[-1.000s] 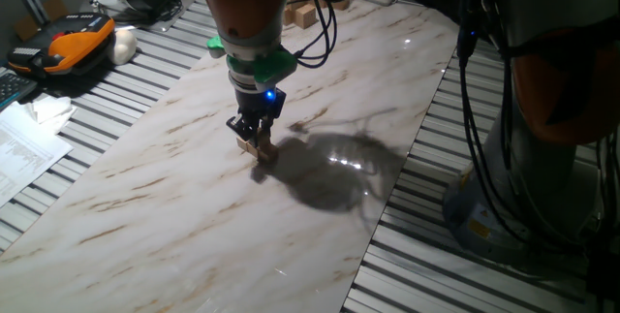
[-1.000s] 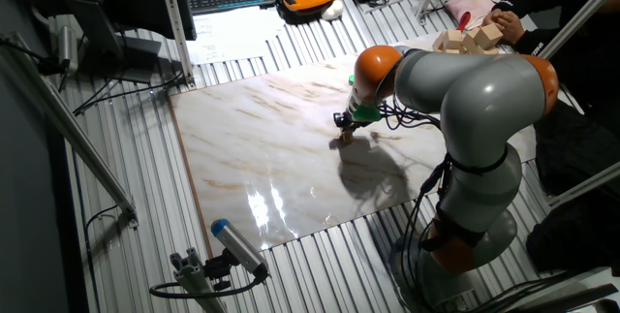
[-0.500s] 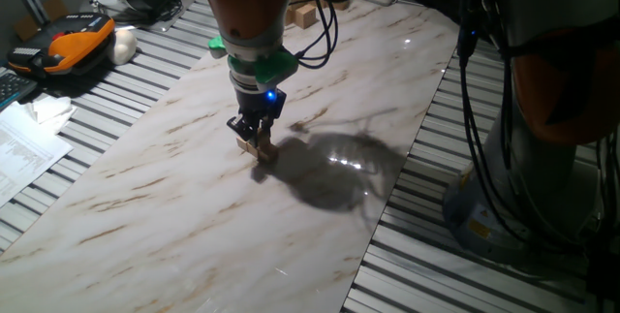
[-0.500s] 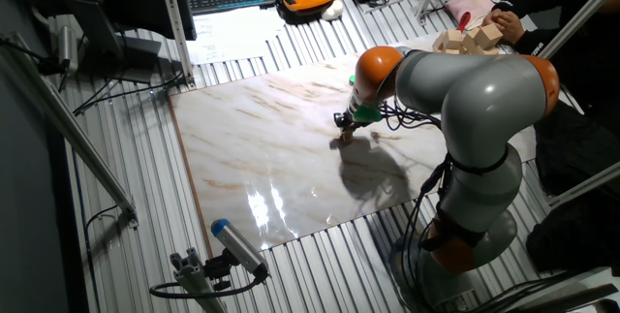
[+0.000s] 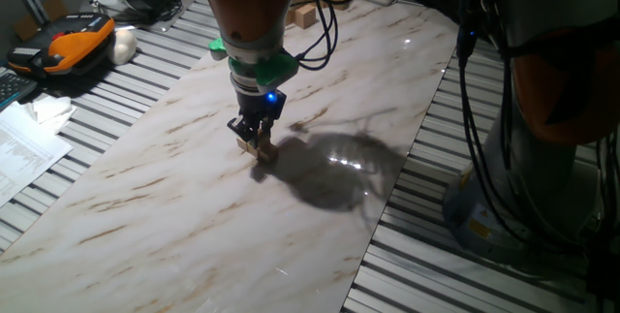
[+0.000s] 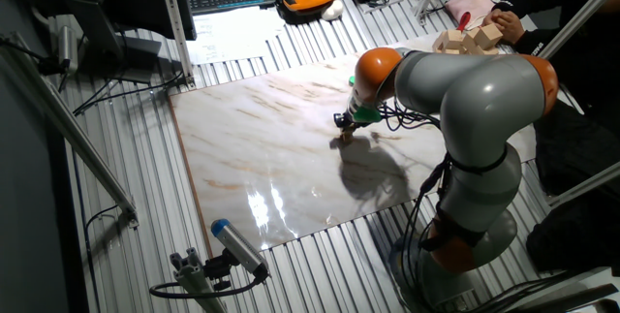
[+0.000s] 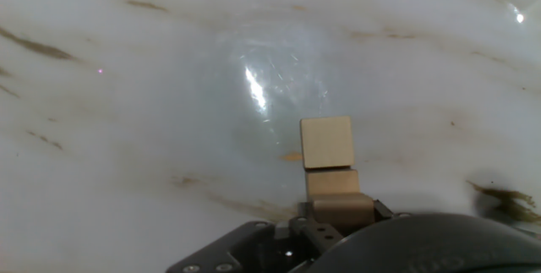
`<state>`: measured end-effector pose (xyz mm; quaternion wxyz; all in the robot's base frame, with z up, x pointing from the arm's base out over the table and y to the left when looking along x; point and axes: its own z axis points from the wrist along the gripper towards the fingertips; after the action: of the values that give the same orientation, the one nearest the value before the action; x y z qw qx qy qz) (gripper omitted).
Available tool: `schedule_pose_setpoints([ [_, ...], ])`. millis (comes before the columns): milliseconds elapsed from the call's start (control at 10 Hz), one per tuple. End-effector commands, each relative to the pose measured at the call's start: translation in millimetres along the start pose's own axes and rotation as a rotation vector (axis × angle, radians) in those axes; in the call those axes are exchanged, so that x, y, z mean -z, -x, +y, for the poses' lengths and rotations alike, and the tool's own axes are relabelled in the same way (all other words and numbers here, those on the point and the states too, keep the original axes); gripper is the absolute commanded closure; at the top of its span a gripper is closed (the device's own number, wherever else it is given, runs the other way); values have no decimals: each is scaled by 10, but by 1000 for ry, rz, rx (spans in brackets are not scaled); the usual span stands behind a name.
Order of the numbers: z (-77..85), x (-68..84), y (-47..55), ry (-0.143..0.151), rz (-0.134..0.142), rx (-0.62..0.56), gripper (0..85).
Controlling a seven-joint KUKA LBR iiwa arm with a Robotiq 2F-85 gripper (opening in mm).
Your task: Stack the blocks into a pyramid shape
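Orange-and-grey arm with its two-finger gripper (image 5: 256,142) low over a glossy white marble-patterned tabletop (image 5: 145,197), at a row of small light-tan wooden cubes (image 7: 327,142).

Only the hand view shows the cubes as separate pieces: one square, matte, sharp-edged cube sticks out from the gripper above the tabletop, a second (image 7: 331,182) touches it nearer the camera, and a third tan piece sits at the gripper. One fixed view shows tan wood at the fingertips, the other (image 6: 345,136) only a speck. The fingers clamp it.
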<state>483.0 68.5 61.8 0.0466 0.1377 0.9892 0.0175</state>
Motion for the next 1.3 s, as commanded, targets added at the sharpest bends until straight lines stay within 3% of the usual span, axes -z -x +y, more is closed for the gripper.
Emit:
schedule_pose_setpoints([
  [0, 0, 0, 0, 1, 2, 1, 850],
  [500, 5, 4, -3, -13, -6, -9, 850],
  [600, 6, 0, -4, -17, -7, -9, 680],
  [1100, 9, -3, -7, -39, -13, -13, 680],
  [1200, 10, -3, -7, -39, -13, -15, 510],
])
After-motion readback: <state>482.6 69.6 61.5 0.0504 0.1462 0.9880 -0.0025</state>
